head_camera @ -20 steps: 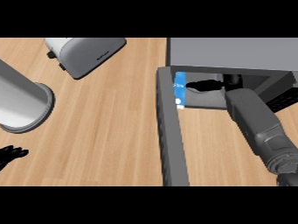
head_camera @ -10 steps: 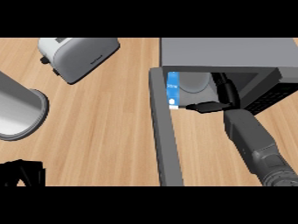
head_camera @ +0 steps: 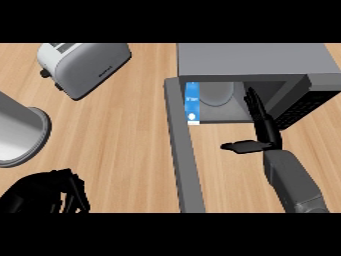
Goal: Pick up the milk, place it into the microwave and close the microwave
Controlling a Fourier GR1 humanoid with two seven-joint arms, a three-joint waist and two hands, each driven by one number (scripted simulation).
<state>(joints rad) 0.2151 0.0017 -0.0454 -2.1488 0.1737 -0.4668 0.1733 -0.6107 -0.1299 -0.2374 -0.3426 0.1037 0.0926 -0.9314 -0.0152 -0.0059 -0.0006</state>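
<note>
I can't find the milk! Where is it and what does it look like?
Look for the big grey microwave at the top right of the wooden counter, with its door swung open. Just inside the opening, at its left edge, stands the milk. It is a small blue and white carton, the only brightly coloured thing among grey and black.

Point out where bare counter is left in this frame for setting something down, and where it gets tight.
The widest bare patch lies between the toaster, the grey cylinder and the open microwave door. A smaller strip lies right of the door, beside the right hand. It is crowded at the microwave mouth, where the milk stands, and at lower left by the left hand.
</note>
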